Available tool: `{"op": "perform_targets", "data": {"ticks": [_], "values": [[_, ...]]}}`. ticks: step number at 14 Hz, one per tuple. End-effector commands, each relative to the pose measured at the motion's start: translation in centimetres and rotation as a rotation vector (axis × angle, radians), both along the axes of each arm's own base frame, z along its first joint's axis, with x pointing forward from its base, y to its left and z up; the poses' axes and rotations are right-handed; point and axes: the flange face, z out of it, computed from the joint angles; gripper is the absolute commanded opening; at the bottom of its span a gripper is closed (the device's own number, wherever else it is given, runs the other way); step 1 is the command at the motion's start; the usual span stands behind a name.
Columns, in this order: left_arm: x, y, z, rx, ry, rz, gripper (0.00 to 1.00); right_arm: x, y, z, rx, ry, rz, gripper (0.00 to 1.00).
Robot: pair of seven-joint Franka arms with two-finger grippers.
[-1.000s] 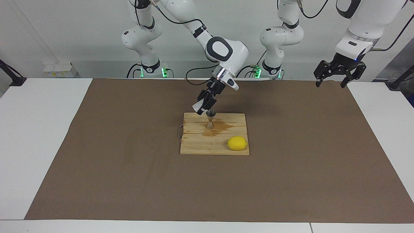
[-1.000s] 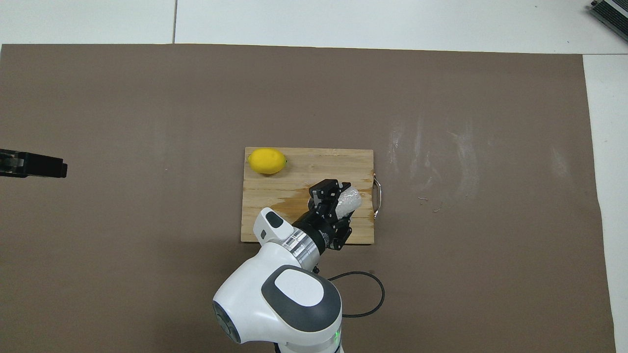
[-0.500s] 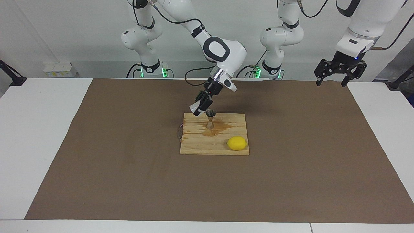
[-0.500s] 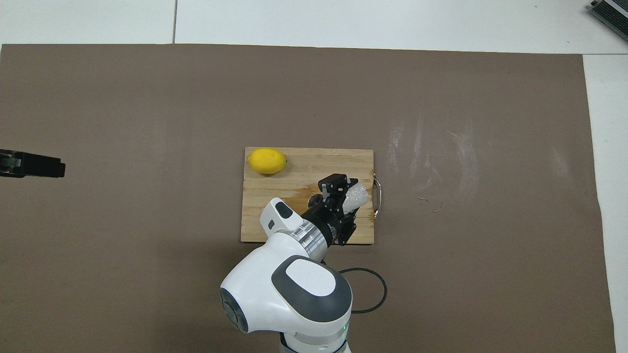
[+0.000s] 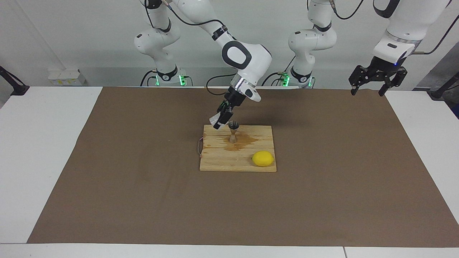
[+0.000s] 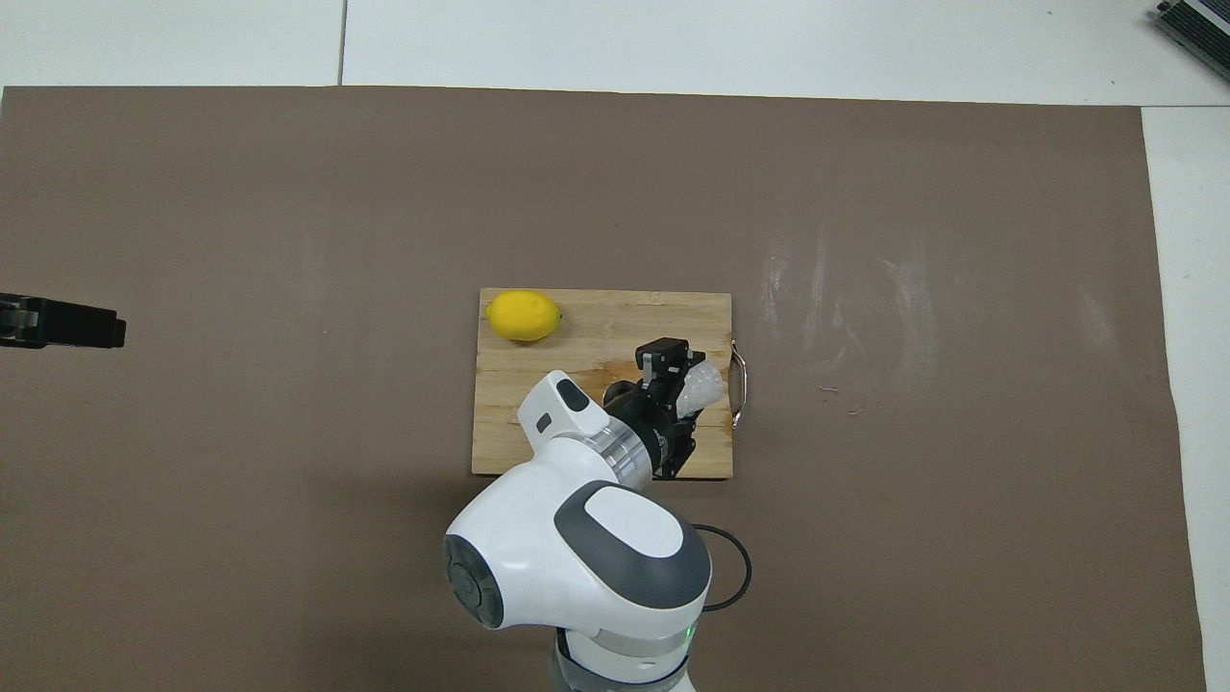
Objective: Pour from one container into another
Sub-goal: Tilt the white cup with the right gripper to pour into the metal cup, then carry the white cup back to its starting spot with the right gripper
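My right gripper [image 5: 219, 121] [image 6: 676, 377] hangs over the wooden cutting board [image 5: 218, 163] [image 6: 596, 327], shut on the small clear glass cup [image 5: 214, 119] [image 6: 704, 386]. The cup is tilted and sits just beside and slightly above the top of the silvery hourglass jigger [image 5: 233, 133]. That jigger stands upright on the board in a wet brown stain [image 5: 244, 139]; in the overhead view only its dark rim [image 6: 620, 392] shows beside the wrist. My left gripper [image 5: 371, 81] [image 6: 60, 325] waits open, high over the left arm's end of the mat.
A yellow lemon [image 5: 262, 158] [image 6: 522, 315] lies on the board's corner farther from the robots, toward the left arm's end. A metal handle [image 6: 738, 384] sticks out of the board toward the right arm's end. A black cable [image 6: 721, 567] hangs from my right arm above the brown mat [image 5: 143, 200].
My right wrist has turned and the held cup has shifted slightly away from the jigger toward the right arm's end of the board. The left gripper has barely moved.
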Motion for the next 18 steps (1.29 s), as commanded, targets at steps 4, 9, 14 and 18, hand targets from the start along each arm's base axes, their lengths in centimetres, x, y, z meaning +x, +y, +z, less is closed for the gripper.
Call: {"op": "perform_targets", "data": {"ticks": [4,9,14,18], "values": [[-0.6,0.2,0.5,0.022,0.000,0.007,1.00,2.3,-2.9,1.9,0.155,0.045,-0.102,0.51],[-0.6,0.2,0.5,0.022,0.000,0.006,1.00,5.6,-8.7,1.8,0.312,0.210,-0.221,0.51],[-0.6,0.2,0.4,0.020,0.002,0.007,1.00,7.2,-12.7,0.1,0.428,0.341,-0.252,0.51],[-0.6,0.2,0.5,0.022,0.000,0.007,1.00,8.3,-17.8,-2.4,0.517,0.446,-0.229,0.51]]}}
